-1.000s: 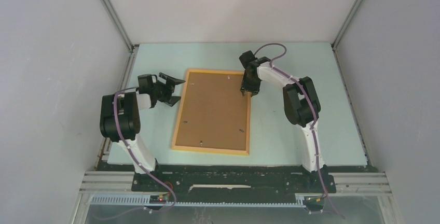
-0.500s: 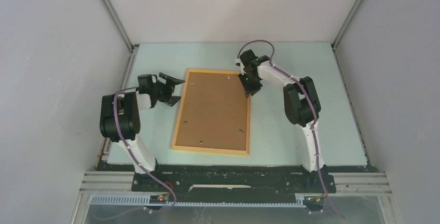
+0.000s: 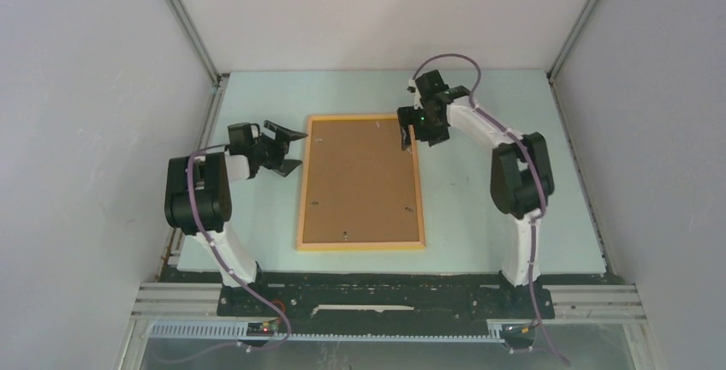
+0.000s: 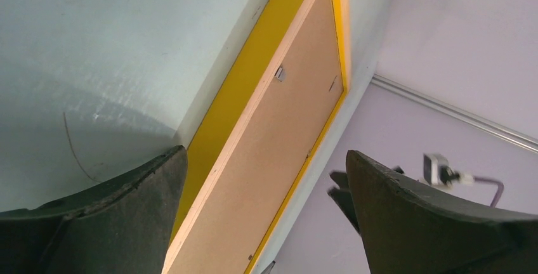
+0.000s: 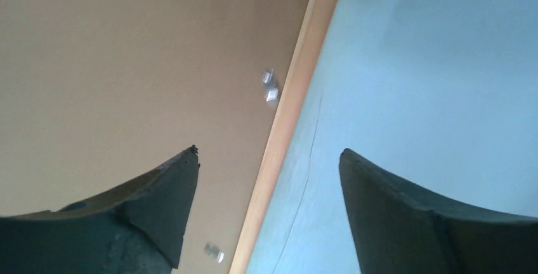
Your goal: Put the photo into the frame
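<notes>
Checking in on the picture frame: both hands were loose

So the frame (image 3: 360, 243) lay flat on the pale green counter (image 3: 479, 207), back side up, about midway between the two arms. Its long sides ran away from the bases. The brown backing board (image 3: 360, 177) sat inside the orange-yellow rails and filled them. A few small metal tabs (image 5: 271, 90) showed near its edges.

The left hand (image 3: 298, 149) hung just beside the frame's far left corner, over bare counter, turned toward the frame. Its fingers (image 4: 95, 223) were spread wide with nothing gripped between them. Its wrist camera looked between those two dark fingers along the left rail, and the board stretched away toward the grey wall (image 4: 457, 45).

The right hand (image 3: 413, 140) was over near the far right corner, right above the right rail. It was released as well. In the wrist view its two fingers stood well apart, one over the board and the other over the counter. The rail ran through the gap between them. Neither finger looked clamped on the wood. Whether the tips actually touched the board or the counter, I couldn't tell from these angles.
</notes>
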`<state>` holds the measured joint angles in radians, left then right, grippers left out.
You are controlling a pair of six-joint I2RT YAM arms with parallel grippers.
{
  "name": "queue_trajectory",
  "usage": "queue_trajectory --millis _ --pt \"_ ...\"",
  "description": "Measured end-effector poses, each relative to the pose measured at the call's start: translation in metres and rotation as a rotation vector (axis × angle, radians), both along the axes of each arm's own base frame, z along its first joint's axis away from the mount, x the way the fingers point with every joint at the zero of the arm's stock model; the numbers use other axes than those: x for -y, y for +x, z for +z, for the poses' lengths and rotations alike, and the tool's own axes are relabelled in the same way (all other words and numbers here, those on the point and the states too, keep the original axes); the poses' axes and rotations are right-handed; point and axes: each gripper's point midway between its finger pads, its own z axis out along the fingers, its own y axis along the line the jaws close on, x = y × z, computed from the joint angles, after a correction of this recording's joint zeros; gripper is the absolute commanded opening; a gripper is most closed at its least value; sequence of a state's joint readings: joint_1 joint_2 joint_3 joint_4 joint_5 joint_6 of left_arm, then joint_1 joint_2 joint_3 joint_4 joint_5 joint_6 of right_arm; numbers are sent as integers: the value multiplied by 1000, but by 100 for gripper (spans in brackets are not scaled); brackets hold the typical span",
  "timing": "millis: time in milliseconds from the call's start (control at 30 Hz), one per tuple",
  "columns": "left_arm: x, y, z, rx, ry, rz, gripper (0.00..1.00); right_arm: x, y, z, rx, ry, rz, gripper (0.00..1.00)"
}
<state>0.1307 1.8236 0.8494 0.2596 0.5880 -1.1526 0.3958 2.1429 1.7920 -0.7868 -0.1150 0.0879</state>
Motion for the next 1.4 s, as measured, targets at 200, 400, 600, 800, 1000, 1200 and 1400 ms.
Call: queue_trajectory --millis 200,400,600,800,1000,1200,1400 --pt "0 -1 1 2 -1 0 97 2 -53 55 39 91 -118 96" --pt "1 -1 3 0 -9 3 97 6 -107 19 -46 2 -106 91" --pt "2 -4 4 -1 -18 3 97 19 -98 5 -39 -2 -179 81" --pt "3 -4 6 1 -29 0 97 27 -16 -3 11 67 -299 75" --pt "3 -3 7 3 -34 3 97 13 8 -29 -4 48 -288 66" --pt "3 -3 8 6 -36 4 97 6 7 -37 -19 39 -274 50" --pt "4 -3 8 9 -37 3 97 3 11 -39 -20 40 -271 38"
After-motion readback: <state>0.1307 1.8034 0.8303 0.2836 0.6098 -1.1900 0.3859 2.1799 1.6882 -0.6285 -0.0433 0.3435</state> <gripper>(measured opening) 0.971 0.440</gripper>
